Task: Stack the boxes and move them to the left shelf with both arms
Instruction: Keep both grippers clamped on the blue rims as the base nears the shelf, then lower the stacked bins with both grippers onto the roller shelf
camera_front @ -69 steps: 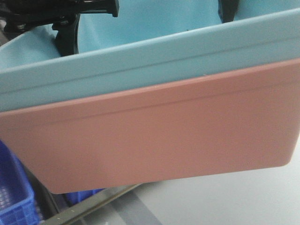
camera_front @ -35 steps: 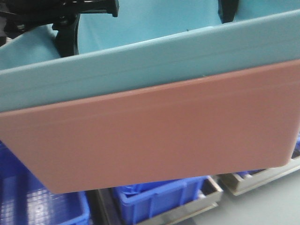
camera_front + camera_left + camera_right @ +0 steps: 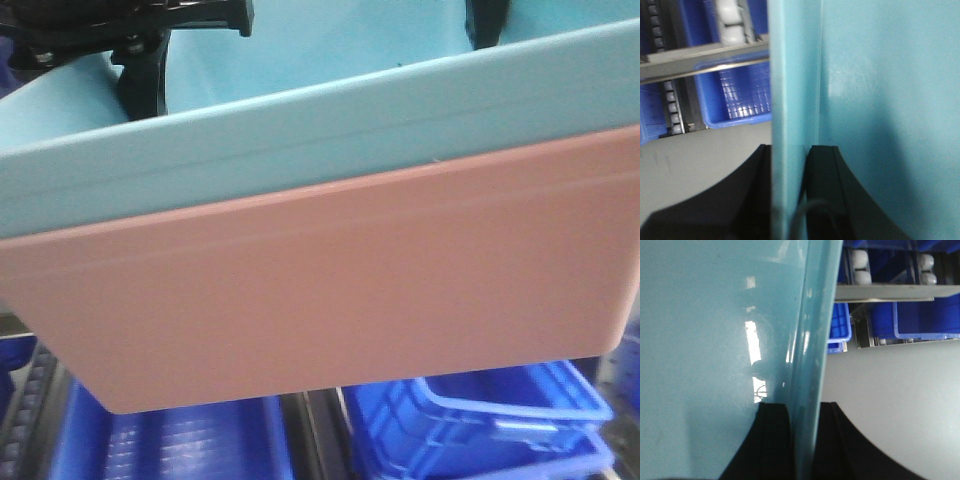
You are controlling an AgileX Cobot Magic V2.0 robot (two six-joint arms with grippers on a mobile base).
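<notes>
In the front view the light blue box (image 3: 330, 130) sits nested inside the salmon pink box (image 3: 330, 290); the stack is held up, tilted, and fills most of the frame. My left gripper (image 3: 790, 150) is shut on the blue box's left wall (image 3: 790, 75), one black finger on each side. My right gripper (image 3: 804, 407) is shut on the same box's right wall (image 3: 812, 330). Black parts of the left arm (image 3: 140, 60) and right arm (image 3: 487, 20) show above the stack. The shelf's steel bar (image 3: 700, 57) and white rollers (image 3: 730, 17) lie beyond.
Larger dark blue crates (image 3: 480, 420) sit on the rack below and behind the stack; more dark blue crates (image 3: 925, 317) show under a steel bar (image 3: 895, 292) with white rollers (image 3: 860, 265). Grey floor (image 3: 890, 390) lies under the right gripper.
The stack keeps its place in the front view while the background has shifted: grey floor gave way to dark blue crates and rack rails below the boxes. Both grips are unchanged.
</notes>
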